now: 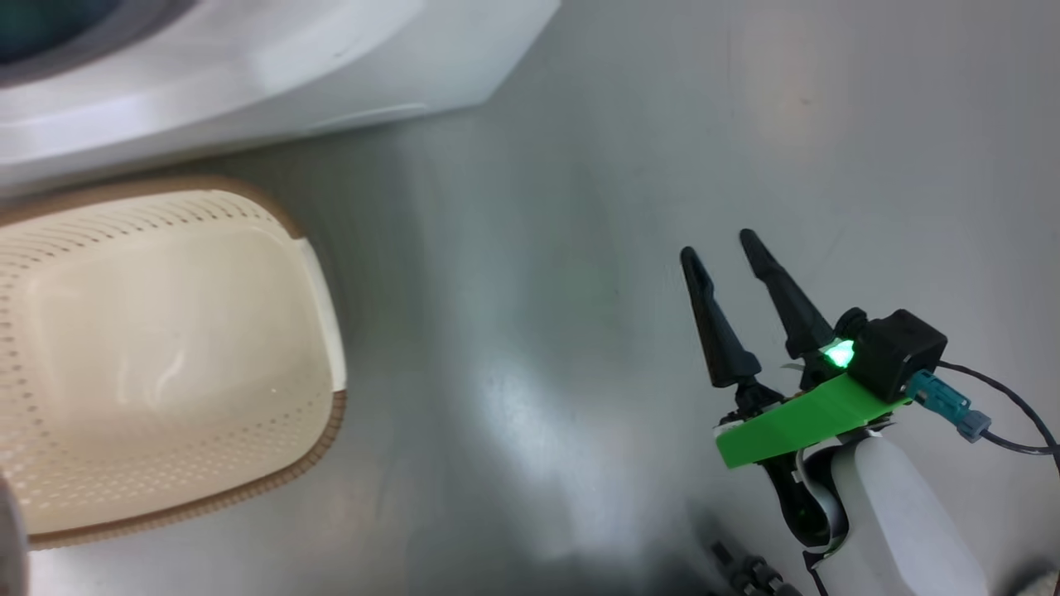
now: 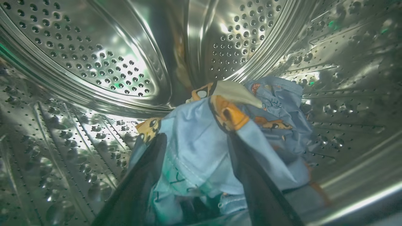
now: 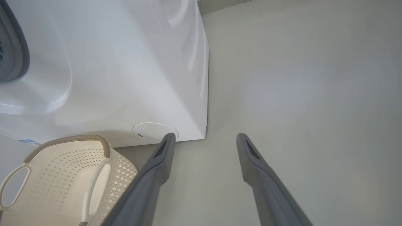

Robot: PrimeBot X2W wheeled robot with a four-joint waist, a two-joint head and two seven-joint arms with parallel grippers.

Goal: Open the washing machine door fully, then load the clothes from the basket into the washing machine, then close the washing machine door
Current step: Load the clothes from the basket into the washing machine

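Note:
My left gripper (image 2: 197, 136) is inside the washing machine's perforated steel drum (image 2: 94, 56). Its dark fingers stand spread apart, open. The clothes (image 2: 194, 150), light blue fabric with orange-brown prints, lie bunched between and beyond the fingers on the drum floor. The cream basket (image 1: 166, 348) with its brown rim sits on the floor at the left with nothing in it, and shows again as the basket (image 3: 62, 166) in the right wrist view. My right gripper (image 1: 719, 245) hovers open over bare floor, right of the basket, nothing between its fingers (image 3: 163, 157). The washing machine door is out of view.
The white washing machine (image 1: 248, 74) body fills the upper left, just behind the basket; its front corner (image 3: 201, 131) and a round cover (image 3: 154, 131) lie close to my right gripper's left finger. Grey glossy floor (image 1: 580, 290) stretches to the right.

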